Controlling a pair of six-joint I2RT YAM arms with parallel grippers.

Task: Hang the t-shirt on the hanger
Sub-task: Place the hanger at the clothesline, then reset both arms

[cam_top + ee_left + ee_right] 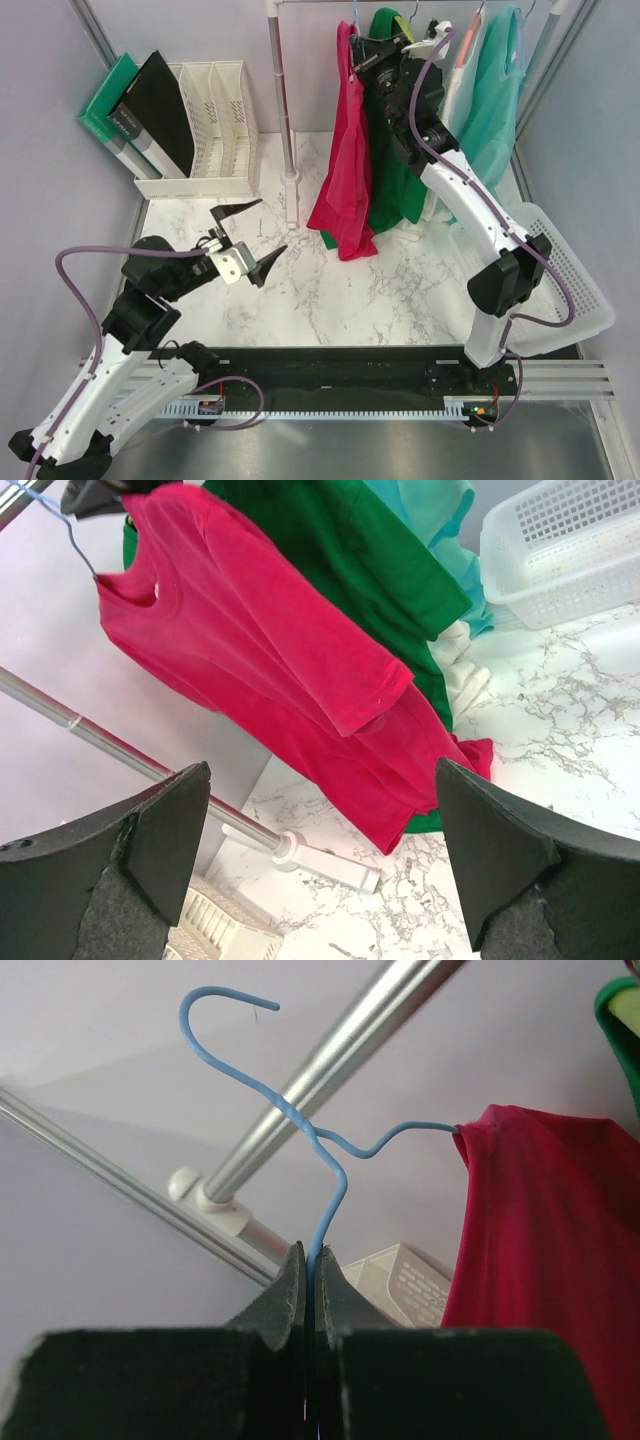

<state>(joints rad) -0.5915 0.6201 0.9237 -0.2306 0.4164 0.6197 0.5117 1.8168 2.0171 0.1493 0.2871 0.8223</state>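
T-shirt (pixel 260 670) hung on the hanger (pixel 343 1175). The right gripper (pixel 312 1260) pinched its wire shoulder. The left gripper (pixel 320 780) gaped wide, holding nothing.

Overhead from behind, left wrist distant, right wrist close under hanger (pixel 344 1180), all showing the t-shirt (pixel 250 650)

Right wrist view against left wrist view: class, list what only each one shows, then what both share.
Only the right wrist view: the hook of the hanger, and the right gripper shut on the wire below it. Only the left wrist view: the open left gripper, the teal t-shirt, the white basket, the marble table, and the crimson t-shirt's sleeve and hem. Both: the crimson t-shirt, blue hanger wire and the metal clothes rack.
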